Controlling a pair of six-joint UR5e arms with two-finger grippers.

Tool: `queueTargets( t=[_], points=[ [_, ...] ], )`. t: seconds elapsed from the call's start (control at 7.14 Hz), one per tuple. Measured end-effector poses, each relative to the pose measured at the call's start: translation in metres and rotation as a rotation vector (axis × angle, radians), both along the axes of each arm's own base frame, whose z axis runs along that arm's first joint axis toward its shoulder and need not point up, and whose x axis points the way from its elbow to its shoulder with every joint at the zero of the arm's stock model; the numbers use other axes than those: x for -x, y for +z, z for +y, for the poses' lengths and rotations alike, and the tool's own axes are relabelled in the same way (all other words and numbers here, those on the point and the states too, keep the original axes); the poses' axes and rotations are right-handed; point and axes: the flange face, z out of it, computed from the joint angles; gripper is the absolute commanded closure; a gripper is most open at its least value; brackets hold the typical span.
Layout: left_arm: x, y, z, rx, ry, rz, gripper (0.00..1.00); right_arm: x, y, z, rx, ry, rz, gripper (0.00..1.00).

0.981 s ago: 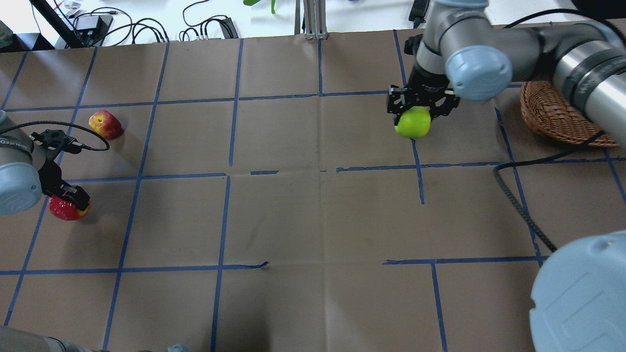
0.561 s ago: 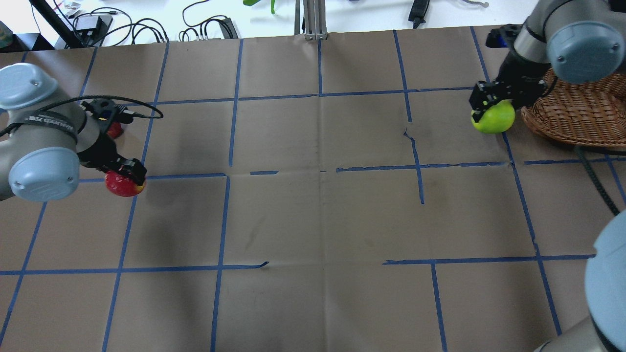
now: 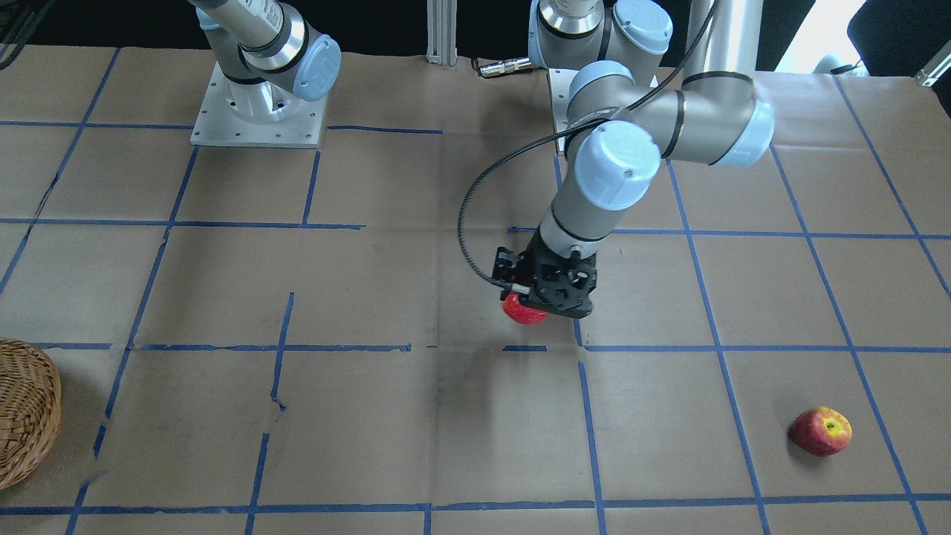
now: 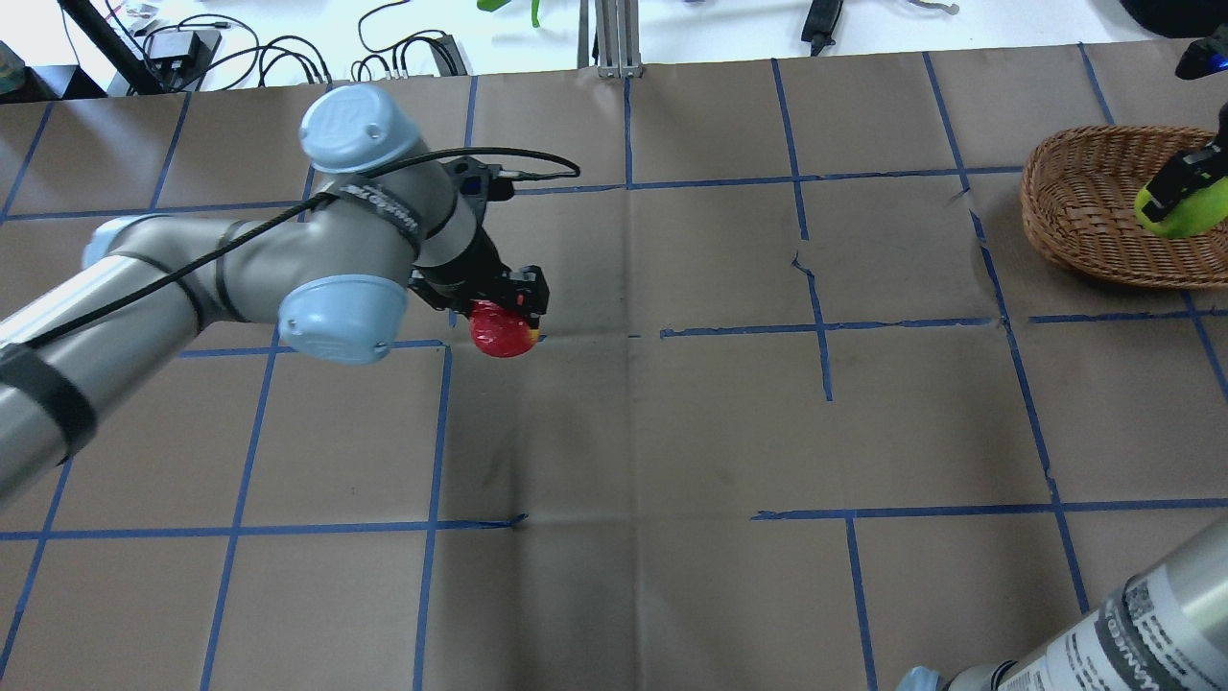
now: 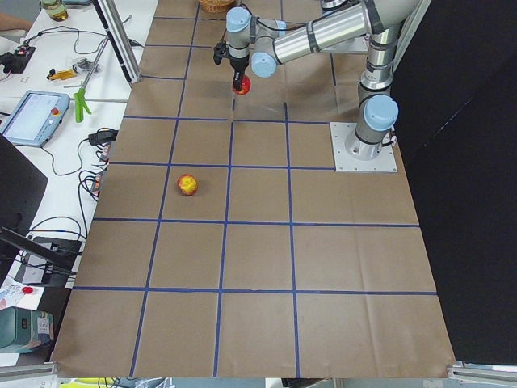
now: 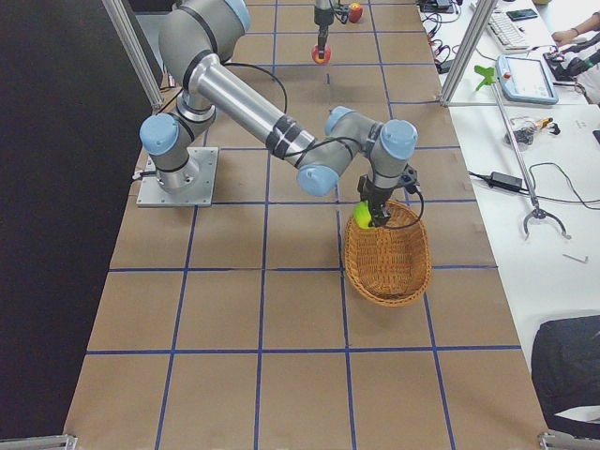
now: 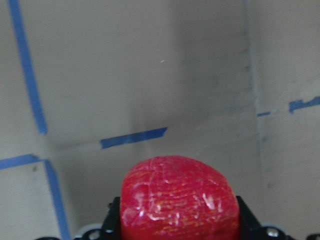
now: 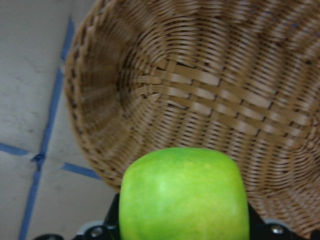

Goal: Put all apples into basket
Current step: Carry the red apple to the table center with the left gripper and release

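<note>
the right gripper (image 4: 1182, 192), pinching the green apple (image 4: 1172, 217), has moved over the basket (image 4: 1070, 206), ready to drop it. the left gripper (image 4: 511, 307), clamped on the red apple (image 4: 497, 335), has swung out to mid-table.

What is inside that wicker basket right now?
No fruit shows on the basket's bare weave. The right gripper holds the green apple above it, not in it yet. The patch directly behind that apple is hidden from the wrist camera.

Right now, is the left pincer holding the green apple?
No, the left pincer is shut on the deep red apple; the green apple is in the right pincer above the basket.
</note>
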Motion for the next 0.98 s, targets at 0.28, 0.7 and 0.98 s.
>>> queueTargets(
  t=[0.28, 0.7, 0.98],
  points=[
    [0.066, -0.025, -0.031, -0.003, -0.012, -0.025, 0.74, 0.081, -0.043, -0.035, 0.053, 0.094, 0.015, 0.69],
    [0.094, -0.053, -0.049, -0.014, -0.016, -0.067, 0.01, 0.118, -0.086, -0.045, 0.081, 0.103, 0.016, 0.0],
    [0.094, -0.059, -0.05, -0.004, -0.017, -0.111, 0.01, 0.116, -0.077, -0.039, 0.057, 0.09, -0.017, 0.0]
  ],
)
